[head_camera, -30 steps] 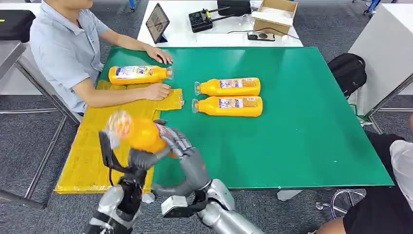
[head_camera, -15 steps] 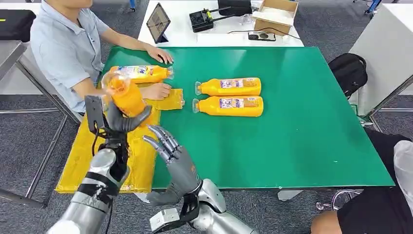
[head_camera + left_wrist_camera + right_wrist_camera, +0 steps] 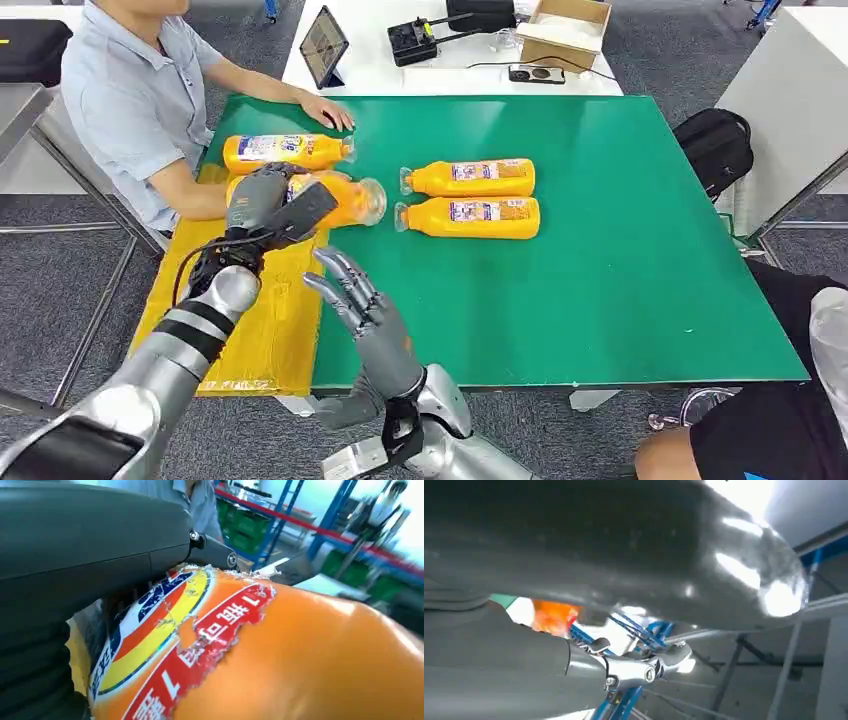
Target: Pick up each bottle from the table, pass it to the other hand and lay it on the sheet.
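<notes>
Orange bottle (image 3: 335, 200) lies gripped in the left hand (image 3: 262, 205) over the yellow sheet's (image 3: 225, 330) far edge, while the right hand (image 3: 350, 290) hovers empty, fingers spread.

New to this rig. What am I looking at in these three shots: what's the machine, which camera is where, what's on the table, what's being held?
It is a two-legged humanoid robot with two silver arms, each ending in a many-fingered hand. The wide picture comes from a camera high on its body, looking down at a green table. The other two come from cameras at each wrist, so they look turned and very close.

The left hand grips an orange bottle on its side over the yellow sheet; the left wrist view shows that bottle's torn label up close. The right hand is empty, fingers spread.

One more bottle lies by the sheet's far end, and two bottles wait on the table. A seated person rests a hand on the table.
</notes>
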{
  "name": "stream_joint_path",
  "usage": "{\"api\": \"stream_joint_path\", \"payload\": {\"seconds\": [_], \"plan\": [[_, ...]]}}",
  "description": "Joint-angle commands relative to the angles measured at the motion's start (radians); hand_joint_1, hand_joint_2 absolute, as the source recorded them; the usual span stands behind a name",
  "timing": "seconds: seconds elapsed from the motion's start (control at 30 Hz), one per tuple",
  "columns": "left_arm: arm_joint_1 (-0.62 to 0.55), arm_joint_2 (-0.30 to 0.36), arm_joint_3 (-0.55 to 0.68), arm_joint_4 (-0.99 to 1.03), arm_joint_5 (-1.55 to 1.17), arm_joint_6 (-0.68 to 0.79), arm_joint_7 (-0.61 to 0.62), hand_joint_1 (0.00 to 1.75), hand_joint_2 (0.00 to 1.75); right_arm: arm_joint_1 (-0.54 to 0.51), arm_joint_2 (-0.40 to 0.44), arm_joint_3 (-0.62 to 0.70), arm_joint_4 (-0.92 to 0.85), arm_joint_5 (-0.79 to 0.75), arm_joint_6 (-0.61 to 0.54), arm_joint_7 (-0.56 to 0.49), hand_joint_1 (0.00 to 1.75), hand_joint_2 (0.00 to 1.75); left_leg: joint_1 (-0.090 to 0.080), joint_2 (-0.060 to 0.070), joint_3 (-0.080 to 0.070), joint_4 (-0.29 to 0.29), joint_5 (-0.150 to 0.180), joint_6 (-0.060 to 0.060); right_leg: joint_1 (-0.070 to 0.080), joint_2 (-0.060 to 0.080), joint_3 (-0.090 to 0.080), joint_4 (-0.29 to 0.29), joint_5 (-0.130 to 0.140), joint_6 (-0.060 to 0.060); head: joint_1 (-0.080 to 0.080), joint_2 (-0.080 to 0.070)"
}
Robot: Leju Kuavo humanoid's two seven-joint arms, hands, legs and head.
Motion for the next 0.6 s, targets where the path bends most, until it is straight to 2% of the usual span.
{"api": "stream_joint_path", "payload": {"seconds": [0.03, 0.5, 0.6], "plan": [[-0.309, 0.091, -0.252, 0.557, -0.412, -0.249, 0.207, 1.75, 1.75, 0.029, -0.113, 0.021, -0.178, -0.028, 0.014, -0.032, 0.00, 0.00, 0.000, 0.000, 0.001, 0.000, 0.000, 0.001, 0.001, 0.000, 0.001, 0.000, 0.000, -0.002, 0.000, 0.000], [-0.309, 0.086, -0.173, 0.655, -0.396, -0.337, 0.241, 1.75, 1.75, 0.012, -0.106, 0.034, -0.143, -0.057, 0.054, -0.032, 0.00, 0.00, 0.001, 0.001, 0.000, 0.001, 0.000, 0.001, 0.001, 0.000, 0.000, 0.001, 0.000, -0.002, 0.000, 0.000], [-0.308, 0.077, -0.172, 0.671, -0.399, -0.395, 0.235, 1.75, 1.75, 0.015, -0.107, 0.022, -0.147, -0.083, 0.069, -0.032, 0.00, 0.00, 0.001, 0.002, 0.000, 0.001, 0.000, 0.002, 0.002, 0.000, 0.001, 0.000, 0.001, -0.003, 0.000, 0.000]]}}
